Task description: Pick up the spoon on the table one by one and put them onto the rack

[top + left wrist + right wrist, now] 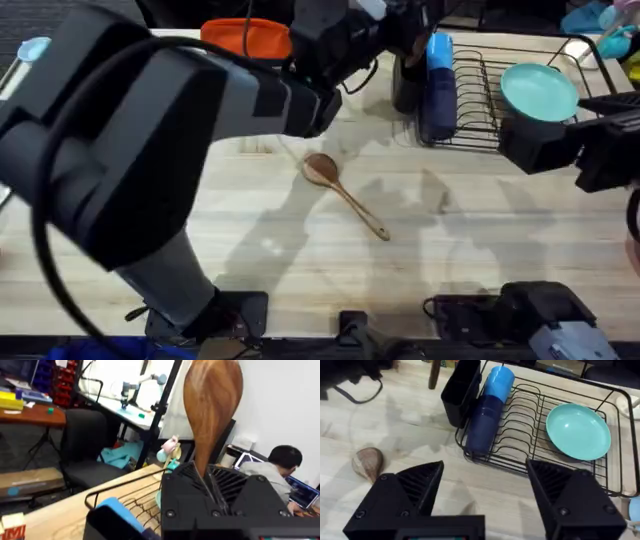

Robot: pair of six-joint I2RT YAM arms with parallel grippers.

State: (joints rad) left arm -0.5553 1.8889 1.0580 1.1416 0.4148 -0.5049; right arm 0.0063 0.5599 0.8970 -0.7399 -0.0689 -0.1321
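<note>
A teal plate [578, 431] is being held upright among the wires toward one end, and a blue cup [496, 382] is being kept on its side above a dark blue bottle [482, 425] near the other end. An orange pouch [246, 38] is being kept at the desk's far edge.

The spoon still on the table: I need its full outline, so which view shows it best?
Overhead: the spoon lies whole on the table, bowl to handle tip. The right wrist view catches just its bowl. The left wrist view shows a different spoon, held in the left gripper.
</note>
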